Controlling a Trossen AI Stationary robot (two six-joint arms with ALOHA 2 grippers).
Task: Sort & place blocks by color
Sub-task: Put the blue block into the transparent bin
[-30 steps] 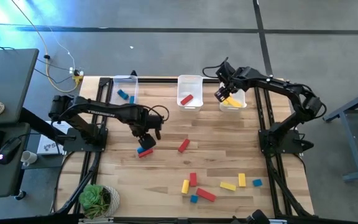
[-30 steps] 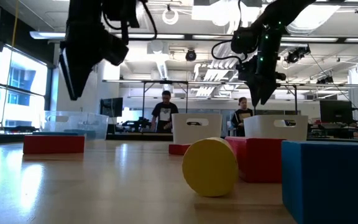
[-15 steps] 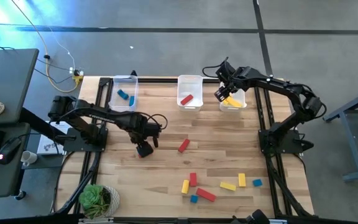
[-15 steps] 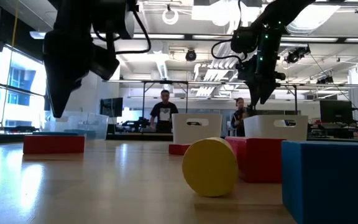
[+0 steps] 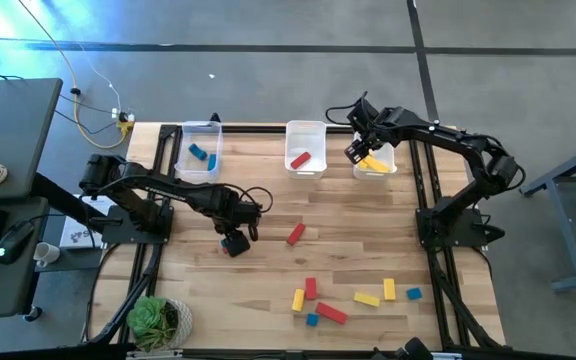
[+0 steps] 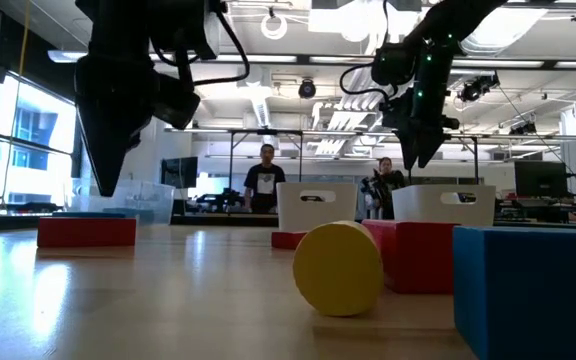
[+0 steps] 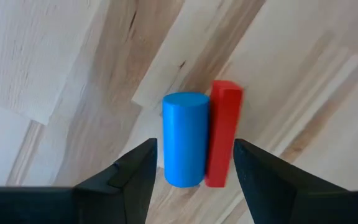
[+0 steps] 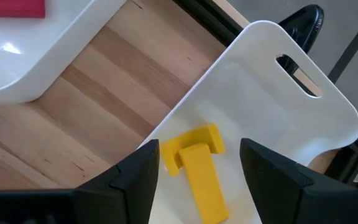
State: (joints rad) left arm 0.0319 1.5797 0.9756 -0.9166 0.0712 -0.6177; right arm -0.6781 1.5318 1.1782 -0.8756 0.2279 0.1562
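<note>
My left gripper (image 7: 192,165) stands open low over the worktop (image 5: 268,280), fingers (image 7: 126,180) spread to either side of a blue cylinder block (image 7: 184,139) that lies touching a red bar block (image 7: 222,134); nothing is gripped. In the high view this gripper (image 5: 233,243) sits left of centre, covering that pair. My right gripper (image 8: 194,168) is open as well and holds nothing, hanging above the right bin (image 8: 272,68), where two yellow blocks (image 8: 194,158) lie overlapping; in the high view it (image 5: 359,152) is at the upper right of the worktop, over that bin (image 5: 388,168).

Farther out, the middle bin (image 5: 305,128) at upper centre holds a red block (image 5: 300,160), and the left bin (image 5: 200,127) at upper left holds blue blocks (image 5: 198,152). A lone red block (image 5: 295,234) lies at the centre. In the lower centre and lower right lies a loose cluster of red, yellow and blue blocks (image 5: 331,313). A potted plant (image 5: 154,320) stands at the lower left corner.
</note>
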